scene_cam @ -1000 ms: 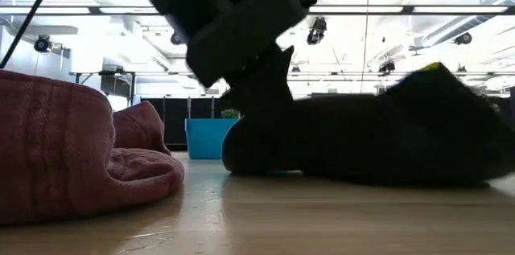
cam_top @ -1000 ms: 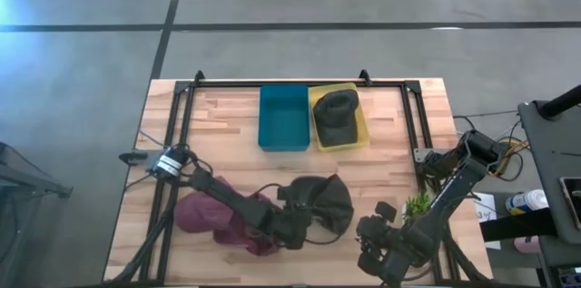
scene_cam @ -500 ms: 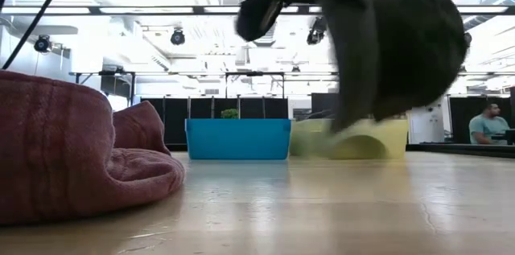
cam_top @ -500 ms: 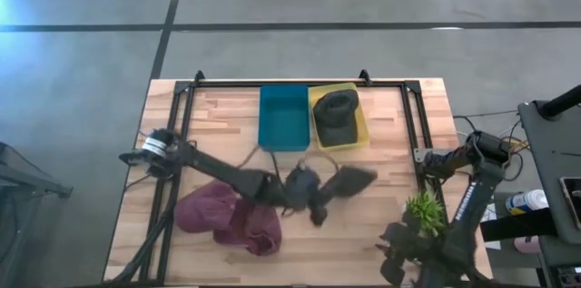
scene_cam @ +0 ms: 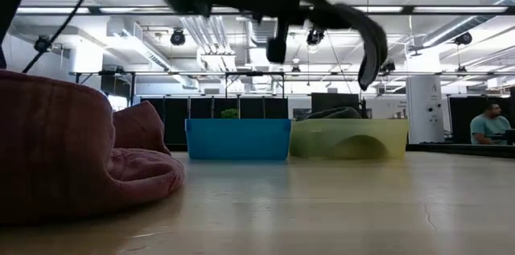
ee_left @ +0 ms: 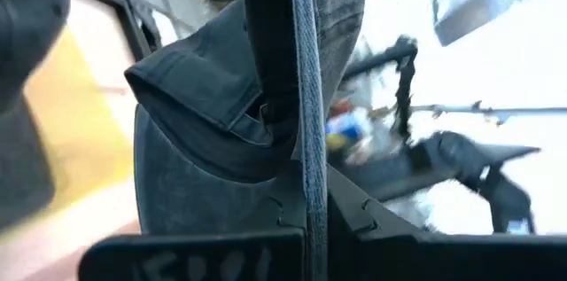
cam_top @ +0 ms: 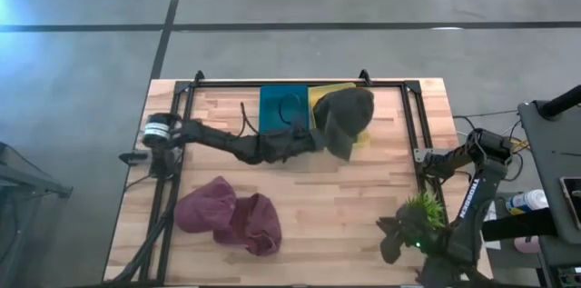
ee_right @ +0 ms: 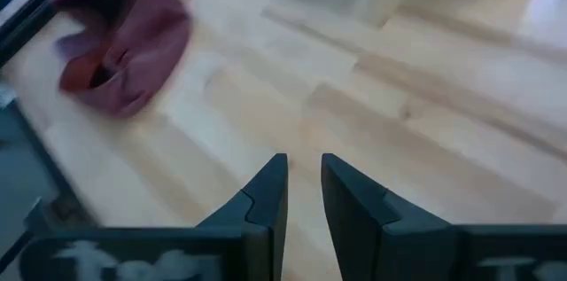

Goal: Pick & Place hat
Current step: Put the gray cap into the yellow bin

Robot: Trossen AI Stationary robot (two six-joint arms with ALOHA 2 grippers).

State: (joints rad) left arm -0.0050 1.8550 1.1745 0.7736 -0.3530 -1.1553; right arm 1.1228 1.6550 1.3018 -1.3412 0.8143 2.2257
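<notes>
Progress: mid-transfer, placement not yet done. The left gripper (cam_top: 320,139) carries a dark hat (cam_top: 345,117) in the air at the far side of the table (cam_top: 363,206), over the yellow bin (cam_top: 361,134), with the blue bin (cam_top: 281,106) just beside it. In the low view the hat (scene_cam: 366,42) hangs well above the yellow bin (scene_cam: 346,138), clear of its rim. Something dark shows over that bin's rim in the low view, another hat already inside; the carried hat blocks the high view now, but the earlier high views confirm this.

Left to do, as judged from the layout: lower or release the dark hat into the yellow bin. The maroon hats (cam_top: 227,218) lie on the near left of the table, untouched, and look like the next items.

Jaws, left: clamped on the dark hat. The left wrist view shows a fold of dark denim-like fabric (ee_left: 221,113) pinched tight between them, with no gap visible.

Jaws, right: the right gripper (ee_right: 303,194) moves well above the near right part of the table, beside a small green plant (cam_top: 422,208). Its jaws stand a narrow slit apart, holding and touching nothing.
</notes>
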